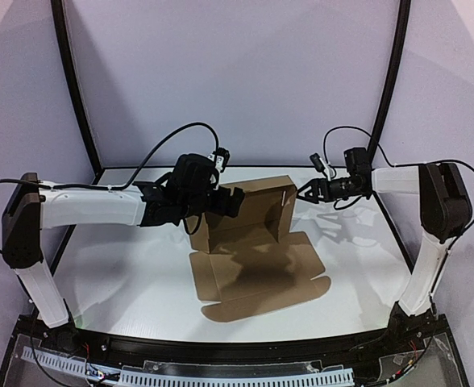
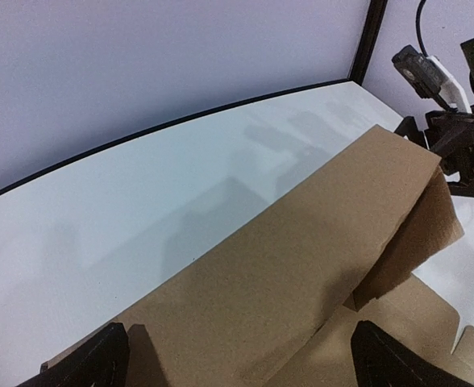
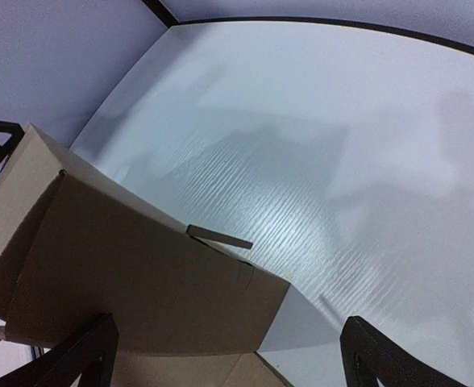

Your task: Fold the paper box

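Note:
The paper box (image 1: 253, 242) is brown cardboard in the middle of the table. Its front part lies flat and its back panel and side flaps stand up. My left gripper (image 1: 232, 201) is at the upright panel's left end. In the left wrist view its gripper (image 2: 241, 363) stands open, with the cardboard (image 2: 301, 258) filling the space between the black fingertips (image 2: 100, 359). My right gripper (image 1: 303, 193) hovers just right of the upright right flap. It is open (image 3: 229, 363), and the flap (image 3: 140, 274) with a small tab lies below and between its fingers (image 3: 382, 355).
The white table (image 1: 124, 274) is bounded by a black rim and curved black posts (image 1: 76, 89) (image 1: 394, 72) against a pale wall. Cables loop above both wrists. The right gripper (image 2: 463, 153) shows at the left wrist view's far right.

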